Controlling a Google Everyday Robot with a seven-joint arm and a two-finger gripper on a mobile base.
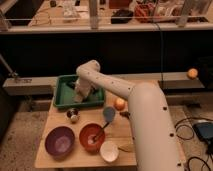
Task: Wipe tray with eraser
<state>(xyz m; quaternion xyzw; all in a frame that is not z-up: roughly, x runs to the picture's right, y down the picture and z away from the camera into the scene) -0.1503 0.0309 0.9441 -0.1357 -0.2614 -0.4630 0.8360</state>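
Observation:
The green tray (64, 94) lies at the back left of the wooden table. My white arm reaches over it from the lower right. My gripper (80, 93) hangs down inside the tray, near its middle right. The eraser is hidden under the gripper and I cannot make it out.
In front of the tray are a small metal cup (73, 115), a purple bowl (59, 141), an orange bowl (92, 137) with a spoon, a white cup (109, 151) and an orange fruit (119, 104). Another orange ball (192, 73) sits on the far right ledge.

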